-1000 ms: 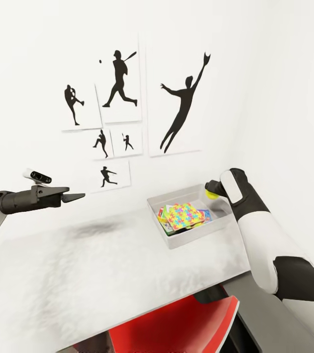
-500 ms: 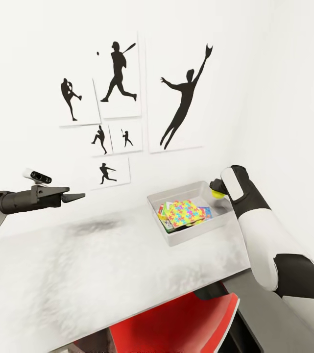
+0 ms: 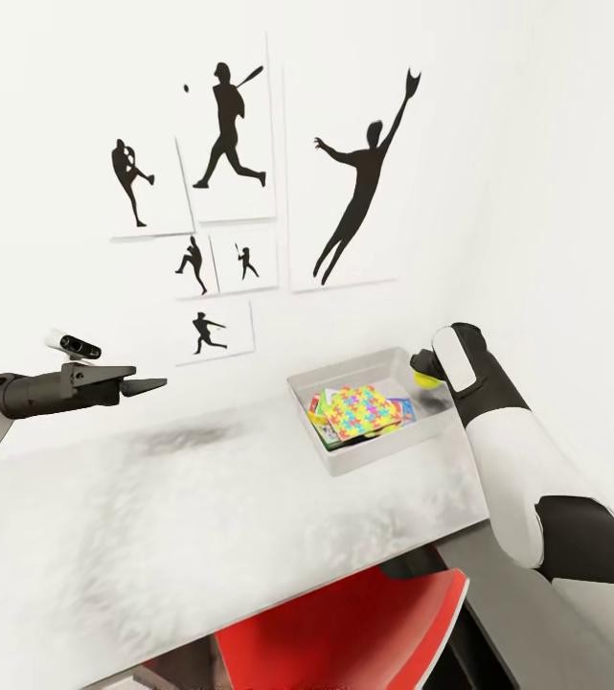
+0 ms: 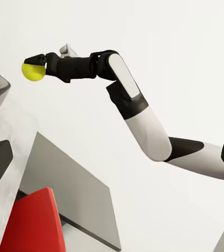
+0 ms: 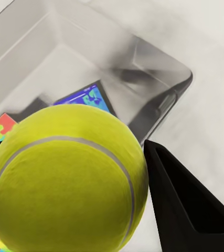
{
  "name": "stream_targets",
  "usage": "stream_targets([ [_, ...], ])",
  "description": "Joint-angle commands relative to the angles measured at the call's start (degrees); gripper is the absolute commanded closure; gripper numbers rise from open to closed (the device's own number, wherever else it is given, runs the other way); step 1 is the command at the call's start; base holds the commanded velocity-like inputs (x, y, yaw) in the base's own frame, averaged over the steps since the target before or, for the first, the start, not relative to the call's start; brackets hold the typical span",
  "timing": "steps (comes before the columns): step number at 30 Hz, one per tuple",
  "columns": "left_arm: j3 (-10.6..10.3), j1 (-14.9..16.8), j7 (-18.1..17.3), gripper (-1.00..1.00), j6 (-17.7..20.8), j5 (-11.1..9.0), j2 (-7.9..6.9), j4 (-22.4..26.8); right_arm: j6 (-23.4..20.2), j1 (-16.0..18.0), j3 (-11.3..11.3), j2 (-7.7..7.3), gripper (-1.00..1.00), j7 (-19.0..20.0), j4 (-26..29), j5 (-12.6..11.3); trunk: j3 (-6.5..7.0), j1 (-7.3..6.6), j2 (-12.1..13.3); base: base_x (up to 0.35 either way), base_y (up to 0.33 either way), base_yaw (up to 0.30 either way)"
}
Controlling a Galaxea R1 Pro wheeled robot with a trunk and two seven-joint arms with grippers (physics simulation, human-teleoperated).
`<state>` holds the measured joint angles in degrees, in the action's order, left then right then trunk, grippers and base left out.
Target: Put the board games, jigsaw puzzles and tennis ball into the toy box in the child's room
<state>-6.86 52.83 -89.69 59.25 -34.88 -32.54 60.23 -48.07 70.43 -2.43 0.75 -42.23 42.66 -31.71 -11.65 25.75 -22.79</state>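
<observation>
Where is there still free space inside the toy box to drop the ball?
The toy box is bare in its far right corner, beneath the tennis ball in the right gripper, and along its back wall. Its middle and left are crowded by the jigsaw puzzle stacked over other toys.

A white table (image 3: 201,517) stands against a white wall, with a red chair (image 3: 345,637) tucked beneath.
</observation>
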Motion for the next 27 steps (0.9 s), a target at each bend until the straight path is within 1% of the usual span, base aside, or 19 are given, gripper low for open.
stream_targets([
  [1, -0.2, 0.1, -0.3, -1.0, 0.6, 0.0, -0.07, 0.0, 0.1, 0.1, -0.1, 0.04, 1.0, -0.8, 0.1, -0.7, -0.22, 0.03, -0.1, 0.0, 0.0, 0.0],
  [16, -0.2, 0.1, -0.3, -1.0, 0.6, 0.0, -0.07, 0.0, 0.3, 0.4, -0.1, -0.06, 1.0, -1.0, 0.1, -0.5, -1.62, 0.03, -0.1, 0.0, 0.0, 0.0],
  [25, -0.2, 0.1, -0.3, -1.0, 0.6, 0.0, -0.07, 0.0, 0.5, 2.3, -0.1, -0.09, 1.0, -1.0, 0.1, -0.3, -2.46, 0.03, -0.1, 0.0, 0.0, 0.0],
  [27, -0.2, 0.1, -0.3, -1.0, 0.6, 0.0, -0.07, 0.0, 0.4, 3.1, -0.1, -0.06, 1.0, -1.1, 0.1, -0.3, -2.65, 0.03, -0.1, 0.0, 0.0, 0.0],
])
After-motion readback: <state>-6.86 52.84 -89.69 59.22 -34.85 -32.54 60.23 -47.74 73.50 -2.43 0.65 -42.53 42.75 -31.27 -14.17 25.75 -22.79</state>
